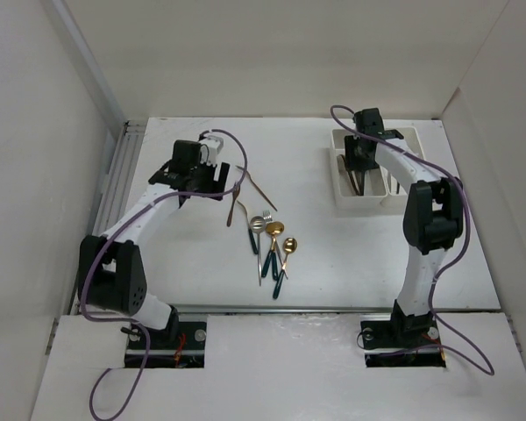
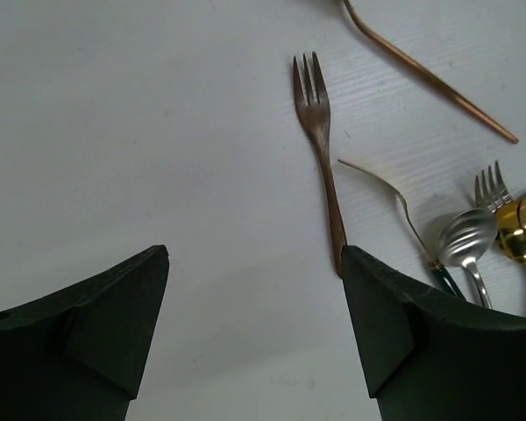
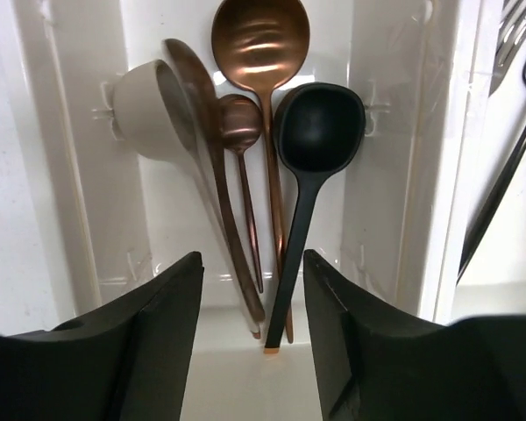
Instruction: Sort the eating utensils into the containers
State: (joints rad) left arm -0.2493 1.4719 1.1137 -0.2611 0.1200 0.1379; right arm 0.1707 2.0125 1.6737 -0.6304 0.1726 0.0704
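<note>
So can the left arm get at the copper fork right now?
Probably yes: its fingers stand open just short of the copper fork, which lies flat on the table, nothing over it.

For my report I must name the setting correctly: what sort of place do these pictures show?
Most likely a robot test cell, not a kitchen: a white table enclosed by plain white panel walls, a left arm and right arm bolted at its near edge, loose utensils and a white tray.
</note>
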